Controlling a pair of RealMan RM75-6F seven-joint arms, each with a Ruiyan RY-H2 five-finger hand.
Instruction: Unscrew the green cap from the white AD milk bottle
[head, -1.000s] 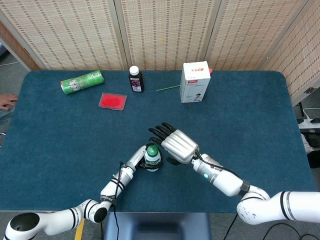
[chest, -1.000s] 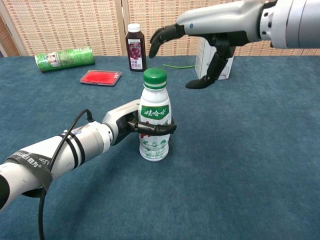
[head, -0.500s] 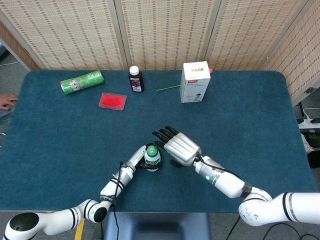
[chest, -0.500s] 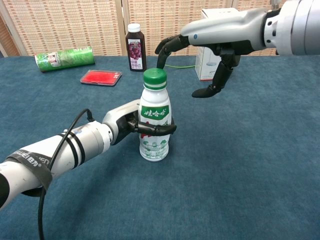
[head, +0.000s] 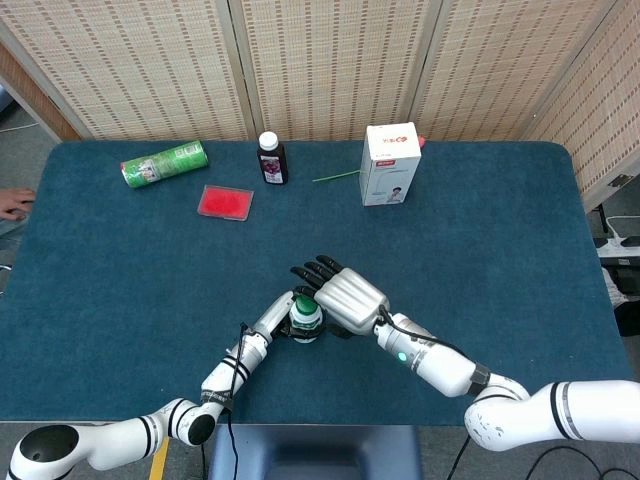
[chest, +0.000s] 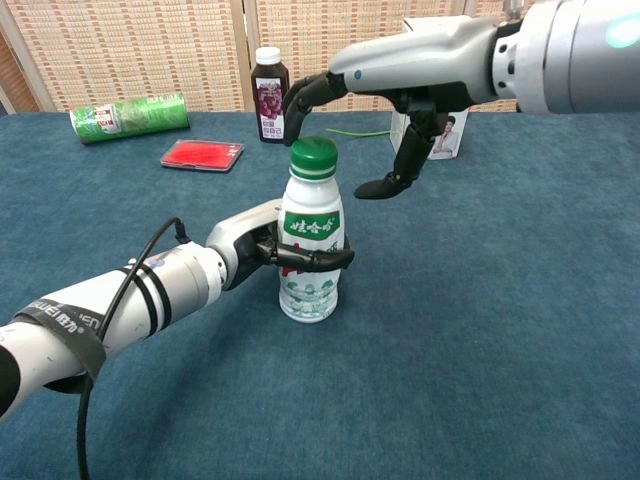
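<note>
The white AD milk bottle (chest: 310, 250) stands upright near the table's front middle, its green cap (chest: 313, 153) on top. My left hand (chest: 268, 247) grips the bottle's body, dark fingers wrapped round the label. In the head view the same bottle (head: 305, 318) shows from above with its cap (head: 304, 302), beside the left hand (head: 278, 316). My right hand (chest: 375, 100) hovers just over and behind the cap, fingers spread, thumb hanging to the cap's right, holding nothing. From above the right hand (head: 343, 297) sits against the bottle's right side.
At the table's far side lie a green can on its side (head: 164, 163), a flat red packet (head: 225, 202), a dark juice bottle (head: 271, 158), a green straw (head: 336, 177) and a white carton (head: 391, 163). A person's hand (head: 14, 205) shows at the left edge.
My right hand has moved left and closer over the green cap, its fingers now reaching past the cap's far side. The left hand and bottle have stayed put.
</note>
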